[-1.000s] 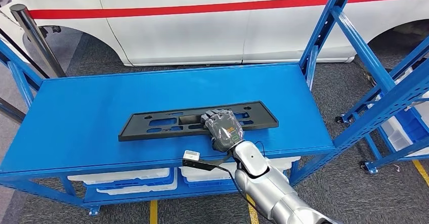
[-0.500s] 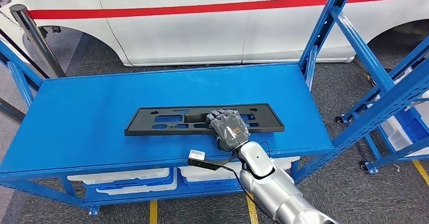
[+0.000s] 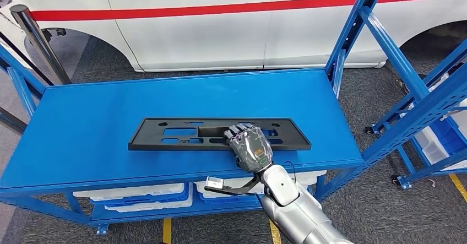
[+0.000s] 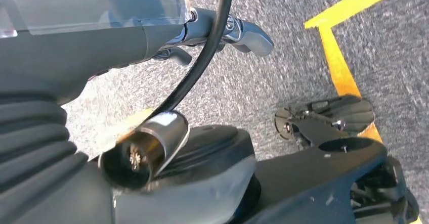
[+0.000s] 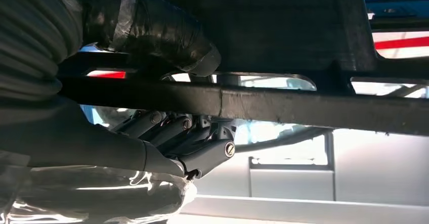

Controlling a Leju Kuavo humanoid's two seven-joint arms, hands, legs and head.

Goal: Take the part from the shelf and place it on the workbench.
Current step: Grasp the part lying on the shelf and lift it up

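One long black part (image 3: 182,134), a flat plate pierced with several slots and small holes, is seen over the middle of the blue workbench (image 3: 82,123), lying lengthwise across it and nearer the front edge than the back. It is gripped toward its right end by the right hand (image 3: 250,147), whose thumb (image 5: 152,24) is pressed on one face of a bar of the part while the fingers (image 5: 202,153) are curled against the other face. The left hand (image 4: 222,32) is seen hanging over the floor with nothing in it; its fingers are spread. Stacks of white and blue bins (image 3: 132,191) are stored on the lower level beneath the bench top. One blue rack (image 3: 424,95) stands at the right, well apart from the part. Behind the bench one white vehicle (image 3: 231,23) with a red stripe is parked on grey carpet (image 3: 363,98), which is marked with yellow lines (image 3: 167,230).
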